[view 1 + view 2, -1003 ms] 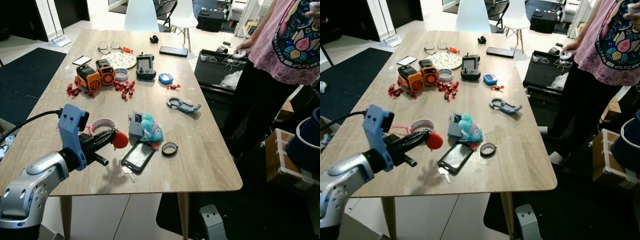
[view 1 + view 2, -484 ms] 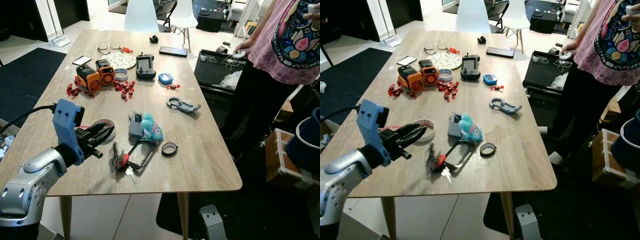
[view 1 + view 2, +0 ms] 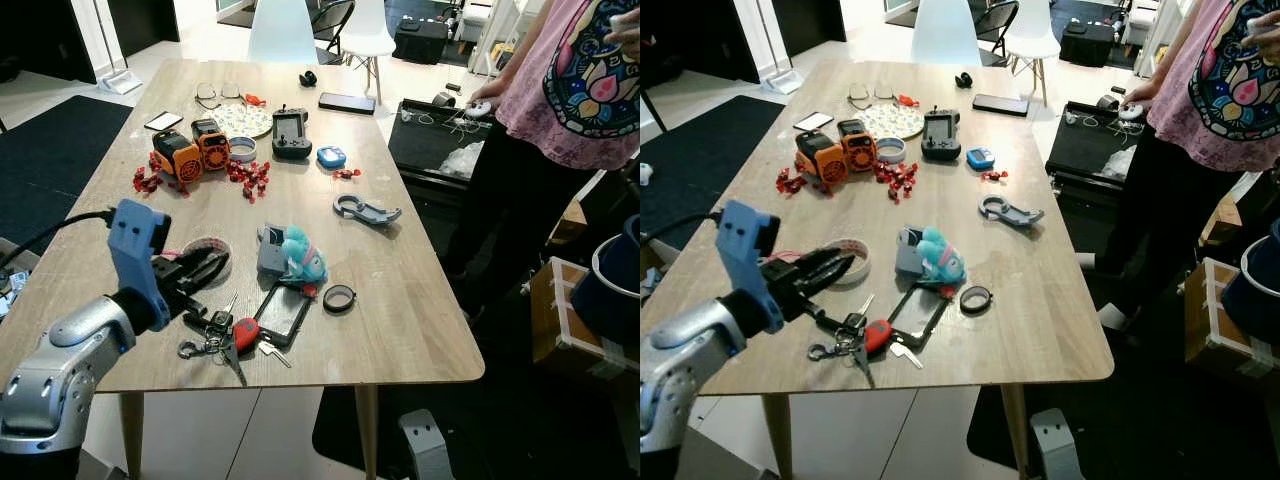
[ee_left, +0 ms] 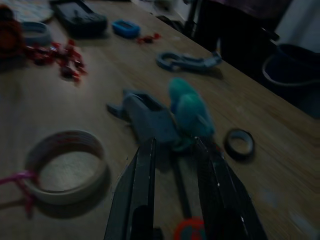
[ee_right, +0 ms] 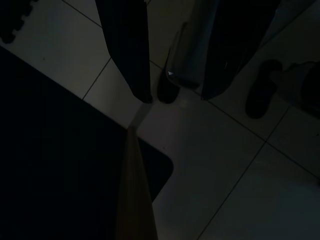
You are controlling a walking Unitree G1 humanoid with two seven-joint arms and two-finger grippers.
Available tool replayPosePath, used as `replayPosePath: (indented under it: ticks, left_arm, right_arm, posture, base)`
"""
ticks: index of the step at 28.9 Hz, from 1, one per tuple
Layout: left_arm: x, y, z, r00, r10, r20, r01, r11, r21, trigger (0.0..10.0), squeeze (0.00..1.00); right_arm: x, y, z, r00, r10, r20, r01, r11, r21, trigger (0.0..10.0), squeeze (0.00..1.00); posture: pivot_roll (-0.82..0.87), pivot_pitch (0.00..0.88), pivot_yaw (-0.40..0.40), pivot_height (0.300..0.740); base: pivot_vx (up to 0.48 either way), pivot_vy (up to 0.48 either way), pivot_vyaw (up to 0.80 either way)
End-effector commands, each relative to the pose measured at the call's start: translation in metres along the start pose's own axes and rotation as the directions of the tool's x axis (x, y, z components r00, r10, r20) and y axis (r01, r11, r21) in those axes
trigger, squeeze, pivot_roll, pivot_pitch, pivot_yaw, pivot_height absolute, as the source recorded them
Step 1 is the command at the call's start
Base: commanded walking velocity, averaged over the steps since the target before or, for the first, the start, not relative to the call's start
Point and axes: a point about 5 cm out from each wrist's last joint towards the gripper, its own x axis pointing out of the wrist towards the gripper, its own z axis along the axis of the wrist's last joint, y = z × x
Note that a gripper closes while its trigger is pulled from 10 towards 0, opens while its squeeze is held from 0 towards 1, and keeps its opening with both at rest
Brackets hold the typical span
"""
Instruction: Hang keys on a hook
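Observation:
A bunch of keys with a red fob (image 3: 228,335) lies flat on the wooden table (image 3: 420,300), close to its front edge and beside a black phone (image 3: 281,312). My left gripper (image 3: 216,266) hovers just above and behind the keys, open, with nothing between its fingers (image 4: 145,190). In the left wrist view the red fob (image 4: 189,231) peeks in under the fingers. A grey hook-shaped clip (image 3: 366,210) lies further back on the right half of the table. My right gripper (image 5: 175,95) hangs over the tiled floor, its fingers apart.
Near the left gripper are a tape roll (image 3: 207,256), a teal plush toy on a grey block (image 3: 296,255) and a black ring (image 3: 339,297). Orange gadgets (image 3: 190,150), red bits and a controller (image 3: 291,132) sit at the back. A person (image 3: 570,90) stands at the table's right side.
One second ago the left gripper held the red fob above the table. It let go, the keys dropped, and they now lie on the table by the phone. The gripper drew back slightly.

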Motion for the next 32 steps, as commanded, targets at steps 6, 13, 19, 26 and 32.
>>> replayPosePath:
  ticks: [6, 13, 19, 26, 32]
  left_arm:
    - [-0.002, -0.016, -0.024, 0.980, -0.093, -0.174, 0.110, 0.990, 0.091, 10.0, 0.00]
    - [-0.003, -0.025, -0.040, 0.963, -0.134, -0.236, 0.163, 0.981, 0.105, 10.0, 0.00]
    - [-0.004, -0.020, -0.052, 0.952, -0.084, -0.296, 0.152, 0.965, 0.214, 10.0, 0.00]
    - [-0.002, -0.015, -0.051, 0.965, -0.041, -0.260, 0.115, 0.954, 0.276, 10.0, 0.00]
    - [-0.002, -0.011, -0.050, 0.969, -0.027, -0.248, 0.107, 0.943, 0.315, 10.0, 0.00]
  right_arm:
    - [-0.002, 0.000, -0.006, 1.000, -0.002, -0.021, 0.002, 1.000, 0.002, 10.0, 0.00]
    - [-0.002, -0.001, -0.006, 1.000, -0.003, -0.020, 0.003, 1.000, 0.003, 10.0, 0.00]
    - [-0.002, 0.000, -0.006, 1.000, -0.003, -0.020, 0.003, 1.000, 0.004, 10.0, 0.00]
    - [-0.002, 0.000, -0.007, 1.000, -0.003, -0.019, 0.004, 1.000, 0.008, 10.0, 0.00]
    - [-0.002, 0.000, -0.007, 1.000, -0.004, -0.021, 0.004, 1.000, 0.009, 10.0, 0.00]
  posture:
    - [0.08, 0.089, -0.061, 0.740]
    - [0.08, 0.091, -0.060, 0.740]
    - [0.08, 0.093, -0.057, 0.740]
    - [0.08, 0.097, -0.054, 0.740]
    - [0.08, 0.098, -0.054, 0.740]
  base:
    - [0.000, 0.000, 0.00]
    - [0.000, 0.000, 0.00]
    - [0.000, 0.000, 0.00]
    - [0.000, 0.000, 0.00]
    - [0.000, 0.000, 0.00]
